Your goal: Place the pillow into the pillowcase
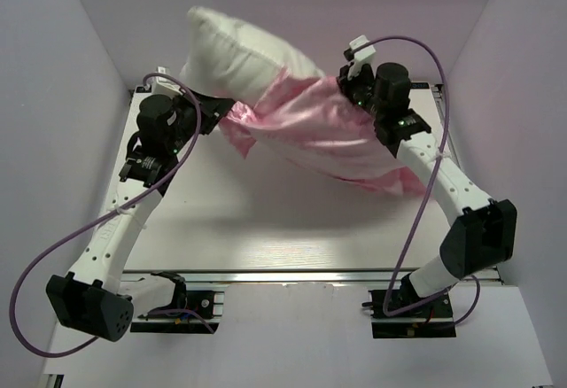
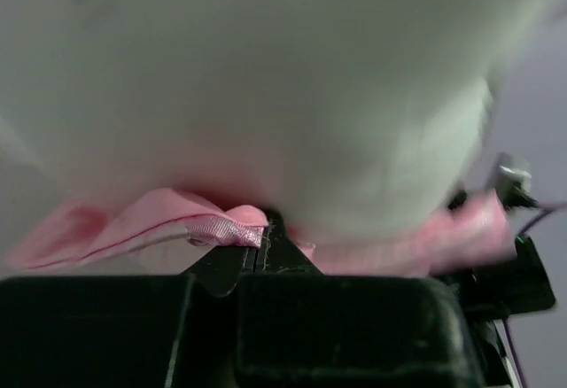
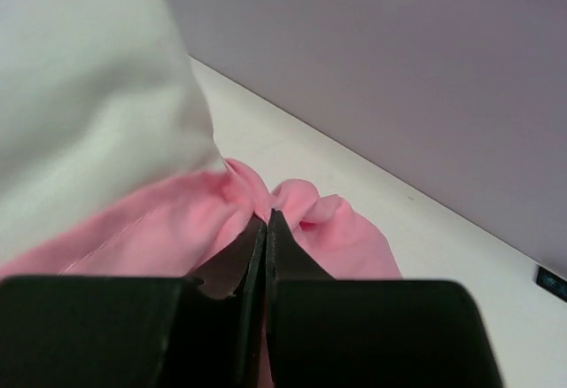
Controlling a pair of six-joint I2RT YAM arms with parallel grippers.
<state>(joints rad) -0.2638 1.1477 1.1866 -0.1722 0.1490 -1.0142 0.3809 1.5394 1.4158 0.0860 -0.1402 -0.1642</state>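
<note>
The pillow (image 1: 235, 51) is a plump white cushion, held up off the counter (image 1: 266, 228). One corner pokes high, above and beyond the left claw (image 1: 226, 107). Its lower end is sunk into the pillowcase (image 1: 328, 131), a shiny pink sack, creased and crumpled. The sack sags between the two claws and trails down past the right claw (image 1: 347, 85) toward the near right. A good part of the pillow shows bare above the pink mouth. I cannot tell whether the sack's low end touches the counter.

The left claw is pinched closed on the pink hem. Seen from its own wrist, the tips meet on a fold of the edge, with the pillow bulging right over them. The right claw is clamped the same way on a bunched bit of pink cloth, the pillow just above and to its left in its wrist view.

Both arms are raised with bent elbows. The left arm (image 1: 115, 228) climbs from its base and its wrist turns inward. The right arm (image 1: 452, 184) has its elbow out to the right, its forearm leaning in and away. The claws face each other across the sack's mouth, well apart.
</note>
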